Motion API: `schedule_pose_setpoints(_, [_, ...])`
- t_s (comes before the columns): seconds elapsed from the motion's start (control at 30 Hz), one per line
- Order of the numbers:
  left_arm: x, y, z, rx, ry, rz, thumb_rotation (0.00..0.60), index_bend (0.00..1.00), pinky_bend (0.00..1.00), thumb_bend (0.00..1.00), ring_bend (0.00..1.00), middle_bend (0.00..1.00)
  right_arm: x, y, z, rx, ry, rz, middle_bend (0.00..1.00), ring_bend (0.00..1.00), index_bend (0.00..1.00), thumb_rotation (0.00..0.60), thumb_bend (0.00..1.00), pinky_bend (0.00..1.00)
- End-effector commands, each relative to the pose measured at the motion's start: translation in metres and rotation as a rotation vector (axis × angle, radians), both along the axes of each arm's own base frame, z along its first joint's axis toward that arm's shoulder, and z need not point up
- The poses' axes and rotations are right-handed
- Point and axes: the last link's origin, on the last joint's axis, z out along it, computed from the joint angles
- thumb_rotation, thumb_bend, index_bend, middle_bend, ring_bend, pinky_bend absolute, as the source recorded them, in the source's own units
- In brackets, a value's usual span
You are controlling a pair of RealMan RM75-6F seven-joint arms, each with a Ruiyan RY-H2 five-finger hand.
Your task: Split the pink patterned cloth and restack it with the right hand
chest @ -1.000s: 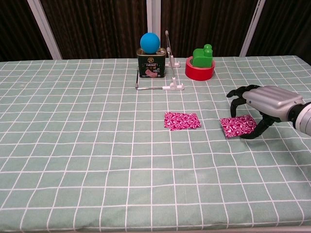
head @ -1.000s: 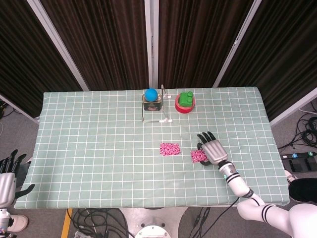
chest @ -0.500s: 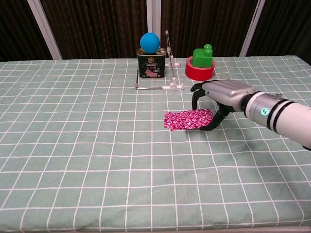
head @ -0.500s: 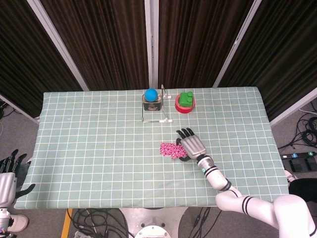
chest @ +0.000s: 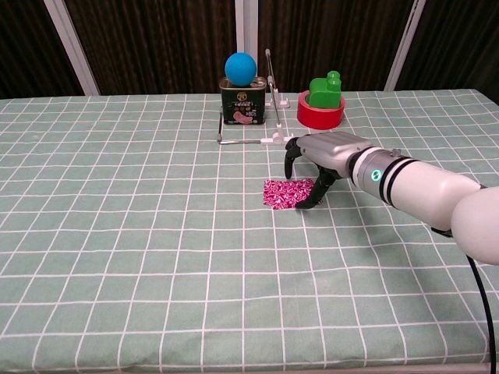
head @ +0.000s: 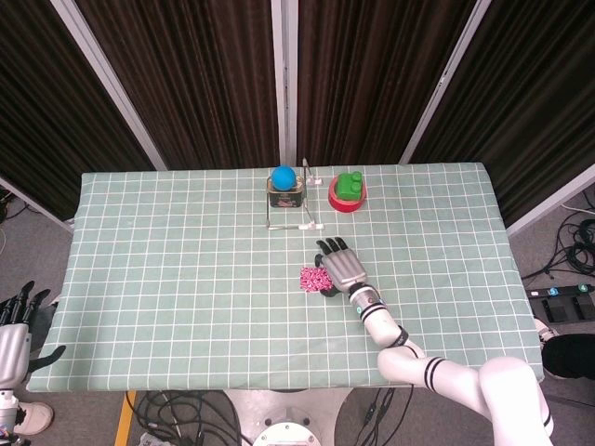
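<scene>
The right hand (chest: 321, 158) reaches in from the right edge of the counter (head: 167, 269) and sits over the right end of the pink cloth (chest: 285, 193), near the counter's middle. Its fingers (chest: 295, 150) are curled downward over the cloth, the thumb low at the cloth's right edge. Whether they actually pinch the fabric or only rest against it cannot be told from either view. From the head view only the left part of the cloth (head: 313, 278) shows beside the hand (head: 340, 267); the rest lies beneath the palm.

The left hand (head: 17, 321) hangs off the counter's near left corner, higher than its surface, with the fingers spread apart and nothing in them.

Toward the far edge stands a can (chest: 242, 104) with a blue ball (chest: 241, 68) resting on top. Just beside it, to the right, is a thin white stand (chest: 274, 117) with an upright rod. Further right is a red ring (chest: 320, 114) with a green block (chest: 326, 88) seated in it. All of these sit well apart from the cloth.
</scene>
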Motion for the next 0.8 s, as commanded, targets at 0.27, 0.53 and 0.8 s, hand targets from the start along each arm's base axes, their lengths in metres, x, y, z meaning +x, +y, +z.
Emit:
schedule_pose_setpoints(0.27, [-0.001,-0.001,0.002,0.005,0.003,0.007,0.6,0.18,0.15,0.06,0.13,0.13,0.004,0.002,0.014,-0.02,-0.039,0.023,0.05,0.0,0.33,0.507,0.1,0.0])
schedule_pose_setpoints(0.53, [-0.001,0.001,0.002,0.011,-0.002,0.0,0.6,0.18,0.15,0.06,0.13,0.13,-0.034,0.023,0.091,-0.16,-0.06,0.046,0.07,0.0,0.32,0.503,0.12,0.0])
schedule_pose_setpoints(0.8, [0.008,0.008,0.001,0.016,-0.007,-0.039,0.6,0.18,0.15,0.06,0.13,0.13,-0.096,0.087,0.183,-0.326,-0.075,0.017,0.07,0.0,0.26,0.508,0.15,0.0])
